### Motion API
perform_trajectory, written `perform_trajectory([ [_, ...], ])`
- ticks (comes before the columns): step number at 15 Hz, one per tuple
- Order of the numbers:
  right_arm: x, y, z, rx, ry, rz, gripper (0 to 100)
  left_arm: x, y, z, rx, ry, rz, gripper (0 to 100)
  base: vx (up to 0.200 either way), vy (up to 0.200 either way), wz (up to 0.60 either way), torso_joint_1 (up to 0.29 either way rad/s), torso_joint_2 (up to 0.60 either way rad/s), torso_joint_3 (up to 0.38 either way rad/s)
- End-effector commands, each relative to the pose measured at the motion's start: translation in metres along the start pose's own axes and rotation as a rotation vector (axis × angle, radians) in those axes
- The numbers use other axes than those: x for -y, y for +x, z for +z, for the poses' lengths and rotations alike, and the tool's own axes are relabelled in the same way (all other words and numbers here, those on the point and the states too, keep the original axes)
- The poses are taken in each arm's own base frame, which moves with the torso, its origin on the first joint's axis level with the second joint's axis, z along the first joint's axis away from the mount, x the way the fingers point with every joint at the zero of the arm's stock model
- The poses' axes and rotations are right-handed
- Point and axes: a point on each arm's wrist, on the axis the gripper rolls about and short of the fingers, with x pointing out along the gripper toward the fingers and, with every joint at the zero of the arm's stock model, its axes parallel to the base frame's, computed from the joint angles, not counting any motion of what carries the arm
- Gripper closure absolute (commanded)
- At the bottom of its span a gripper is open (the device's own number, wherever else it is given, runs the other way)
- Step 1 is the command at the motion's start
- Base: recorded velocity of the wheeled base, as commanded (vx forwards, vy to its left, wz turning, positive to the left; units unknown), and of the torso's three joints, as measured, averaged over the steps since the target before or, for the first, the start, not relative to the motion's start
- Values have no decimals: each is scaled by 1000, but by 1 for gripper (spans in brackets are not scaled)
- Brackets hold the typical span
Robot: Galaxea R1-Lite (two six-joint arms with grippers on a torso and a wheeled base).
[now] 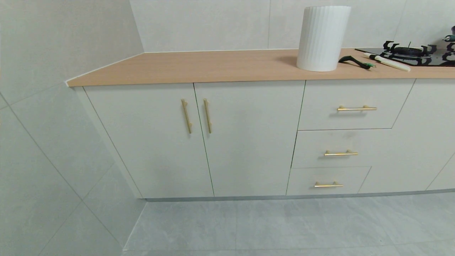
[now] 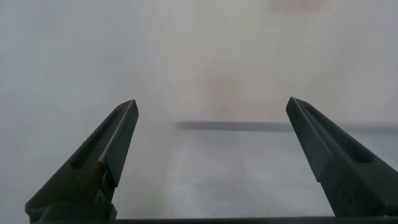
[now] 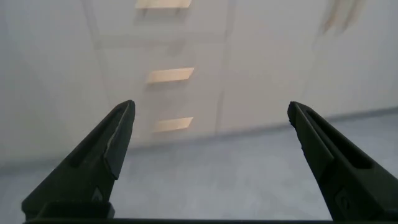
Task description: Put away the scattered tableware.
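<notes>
White utensil (image 1: 387, 62) on countertop (image 1: 199, 65), far from right pincer (image 3: 210, 107).

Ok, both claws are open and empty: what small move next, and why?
Probably roll right, toward the stove. The black-handled tool and white-handled utensil lie on the countertop there, beside the white ribbed container, while the left claw and right claw hang open, down by the floor.

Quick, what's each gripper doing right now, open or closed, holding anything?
Left gripper: open, holding nothing, with grey floor beyond it.
Right gripper: open, holding nothing, facing the pale cabinet drawers with gold handles.
</notes>
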Motion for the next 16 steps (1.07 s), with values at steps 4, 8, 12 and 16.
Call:
perform_trajectory([
  [4,-4,0,-8,-76,36,150,0,2,3,-10,-25,-93,-43,0,0,0,0,0,0,0],
  [8,-4,0,-7,-63,39,180,0,2,3,-10,-25,-92,-42,0,0,0,0,0,0,0],
  [12,-4,0,-7,-64,39,179,0,2,3,-10,-25,-92,-42,0,0,0,0,0,0,0],
  [16,-4,0,-7,-63,39,180,0,2,3,-10,-25,-91,-42,0,0,0,0,0,0,0],
])
